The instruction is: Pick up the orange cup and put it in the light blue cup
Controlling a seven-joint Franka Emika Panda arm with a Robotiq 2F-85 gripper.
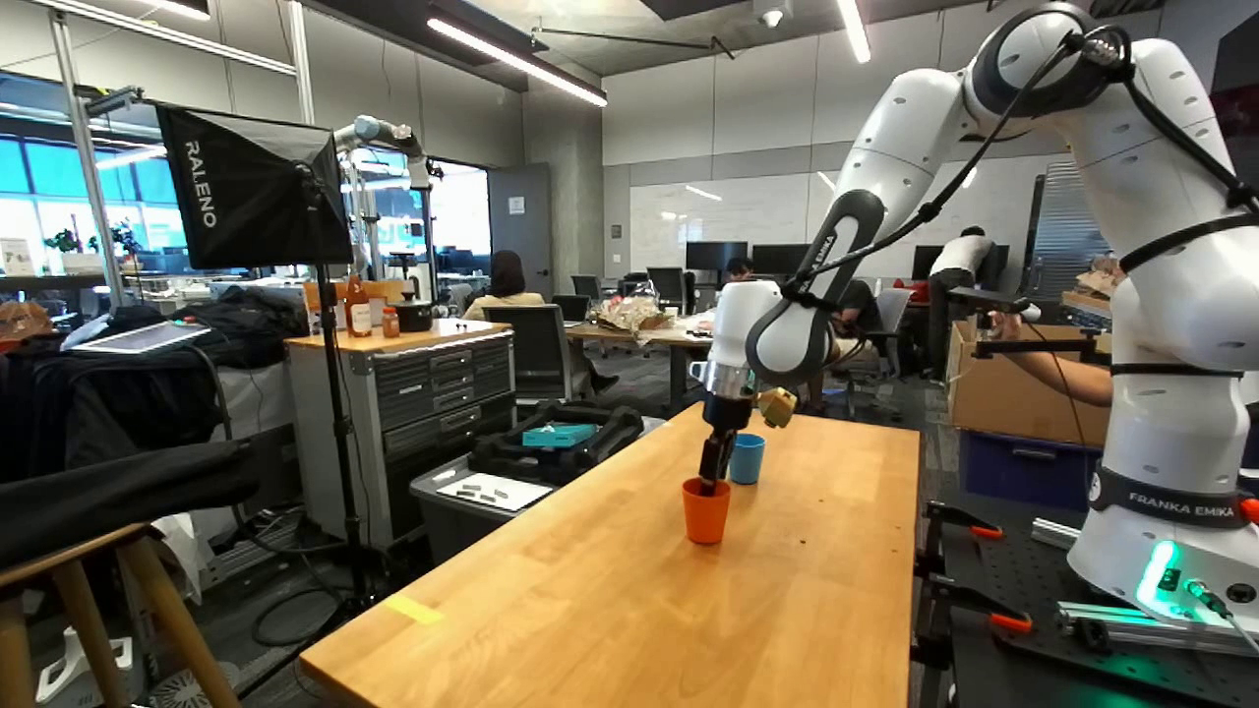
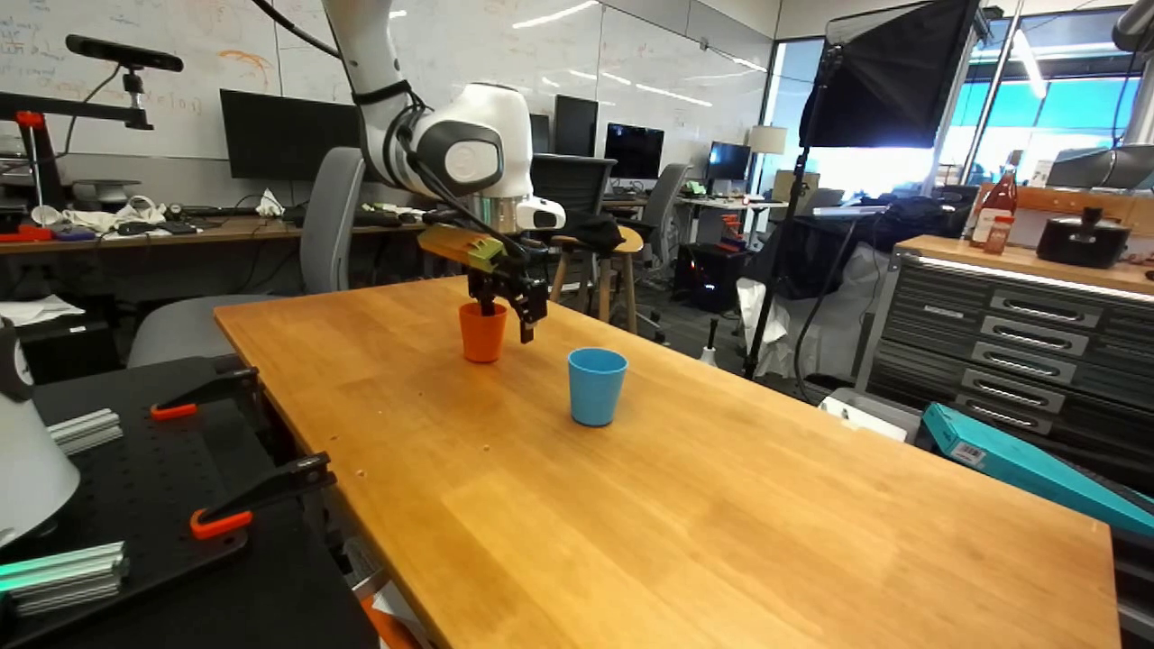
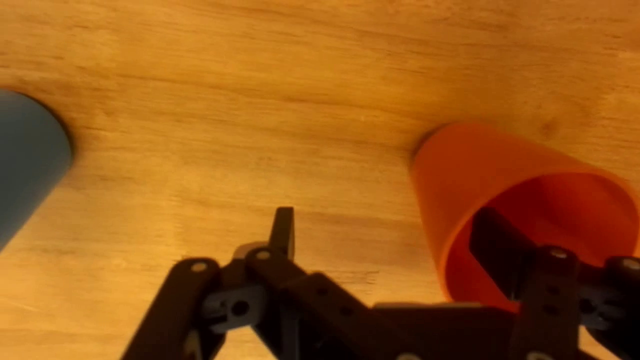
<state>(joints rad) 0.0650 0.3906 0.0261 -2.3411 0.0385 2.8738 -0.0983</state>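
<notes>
The orange cup [image 1: 706, 519] stands upright on the wooden table; it also shows in an exterior view [image 2: 481, 344] and on the right of the wrist view [image 3: 465, 165]. My gripper [image 3: 385, 212] is open over the cup's near wall: one finger reaches inside the cup's mouth, the other is outside with a gap to the wall. The gripper points down in both exterior views [image 1: 710, 472] [image 2: 508, 323]. The light blue cup [image 2: 596, 392] stands upright a short way off, on the outer finger's side. It shows partly at the wrist view's left edge [image 3: 27, 155] and behind the gripper [image 1: 749, 462].
The wooden table [image 1: 629, 610] carries both cups. A yellow tape strip [image 1: 415, 609] lies near its edge. Clamps with orange tips [image 2: 221, 523] sit on the black robot mount beside the table. A grey bin with a black case [image 1: 556, 442] stands along the opposite side.
</notes>
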